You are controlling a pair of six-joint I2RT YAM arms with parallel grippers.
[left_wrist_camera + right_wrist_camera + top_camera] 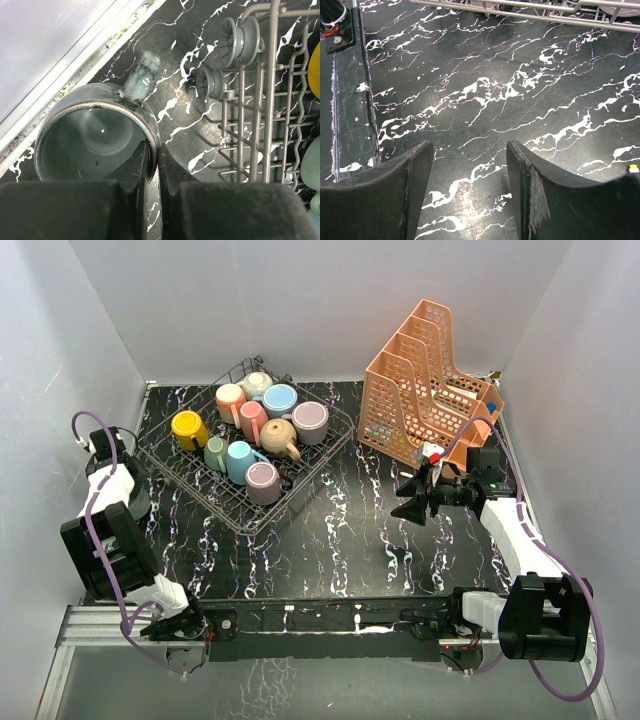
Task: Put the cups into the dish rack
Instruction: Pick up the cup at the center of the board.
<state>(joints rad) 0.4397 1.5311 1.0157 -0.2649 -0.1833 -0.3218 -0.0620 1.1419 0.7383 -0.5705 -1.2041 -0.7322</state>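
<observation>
Inside a white-walled booth, over a black tabletop (340, 540) veined with white. At back left on it, the dish rack (245, 528), dark wire, set cornerwise. To its right, an orange tiered file organizer (425, 380), no part of this job.

Counting nine cups (252, 435) and a teapot in the rack from above: yellow (189, 428), pink (230, 398), cream (257, 385), blue (279, 400), lilac (310, 420), a second pink (252, 420), tan (280, 438), green (215, 452), teal (240, 460) and mauve (263, 480), nearest the front. Some on their sides, others on end; crowded toward the middle, with room seemingly left along the near-left side.

Outside the rack, only one to be seen: a grey-green mug (90, 140), upright on the table in the strip between the left wall (50, 50) and the rack's wheels (240, 40), handle pointing away from the wrist. Not made out from above.

On that mug's near rim, the left gripper (153, 150), pinched tight: one finger inside the bowl, the other outside, the wall clamped between. Over bare table in front of the organizer, the right gripper (415, 502), fingers spread, nothing between them.

Judged from this: nearly done. Left to do: lifting the grey-green mug over the rack's rim and setting it in a free spot. No other loose cup in view, though the corners behind the arms cannot be checked.
</observation>
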